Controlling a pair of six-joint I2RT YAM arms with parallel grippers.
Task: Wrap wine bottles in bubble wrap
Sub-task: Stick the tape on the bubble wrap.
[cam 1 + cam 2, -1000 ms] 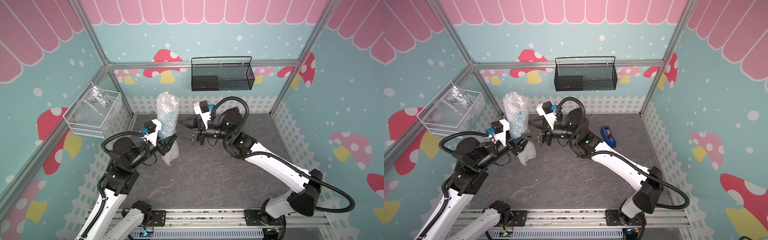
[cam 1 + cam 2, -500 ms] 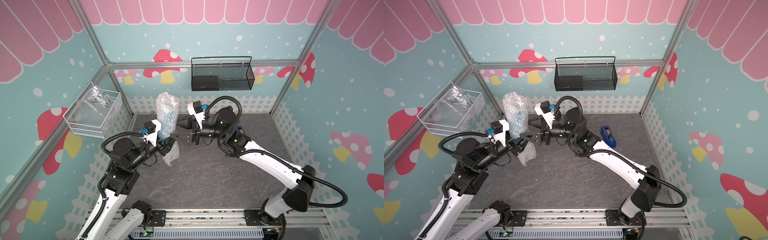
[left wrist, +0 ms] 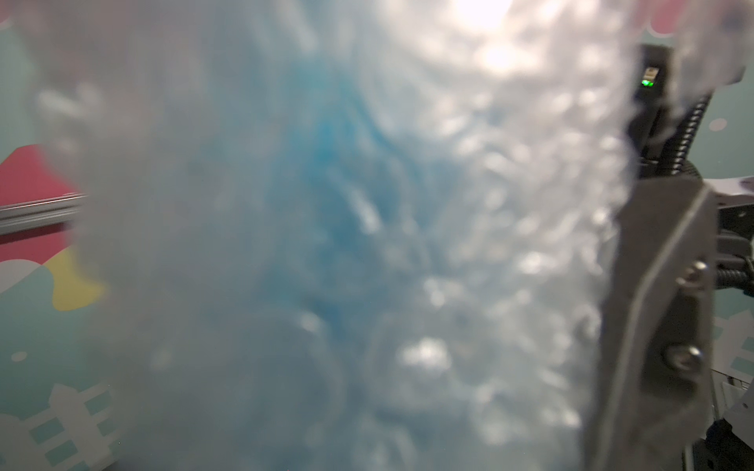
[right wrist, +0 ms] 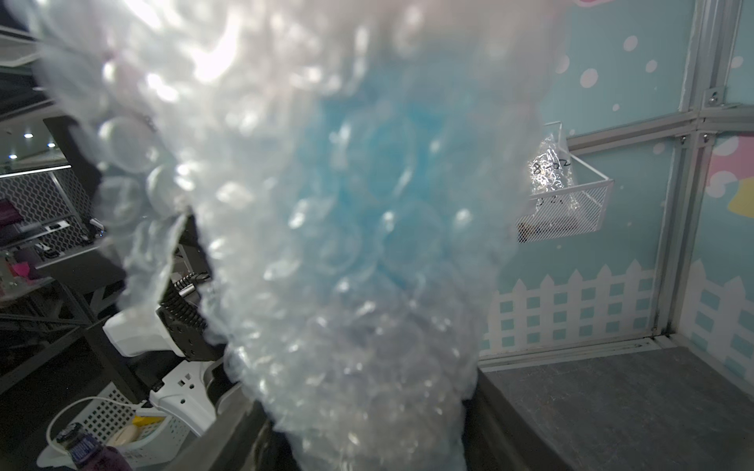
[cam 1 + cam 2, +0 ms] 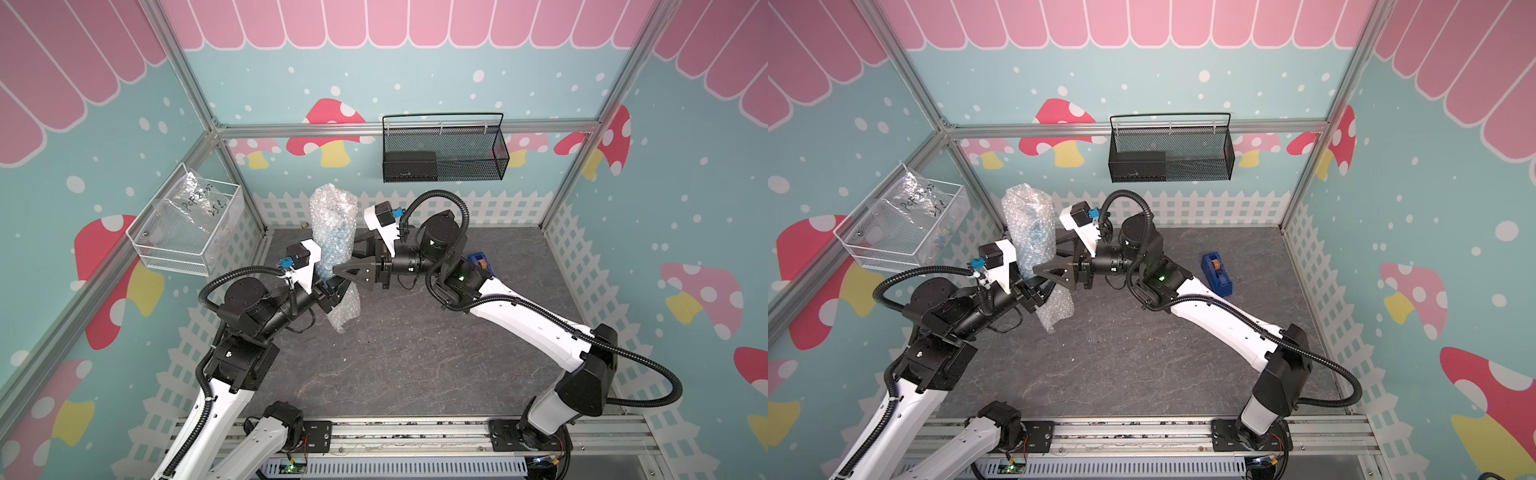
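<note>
Left tool (image 5: 337, 291) is clamped on the bubble wrap (image 5: 332, 208), low on the roll, and it holds the roll nearly upright over the back left part of the grey surface (image 5: 395, 365). The wrap is rolled into a tall tube. The bottle (image 5: 337, 243) is inside it and shows only as a blue shape through the bubbles, about at the middle of the tube. The lower end of the wrap hangs below the left tool; I cannot tell if it touches the surface.

Right tool (image 5: 345, 257) comes from the opposite side. Its two fingers stand on either side of the tube, just above the left tool, with the wrap between them. Whether they press on the wrap or only stand around it, I cannot tell. In the right wrist view the wrap (image 4: 347, 265) fills most of the picture, with the blue of the bottle (image 4: 367, 163) behind it.

A blue tape dispenser (image 5: 1217, 270) stands on the surface beside the right arm, well apart from the roll. A white wire basket (image 5: 174, 257) with a crinkled bag (image 5: 195, 199) hangs on the left wall.
</note>
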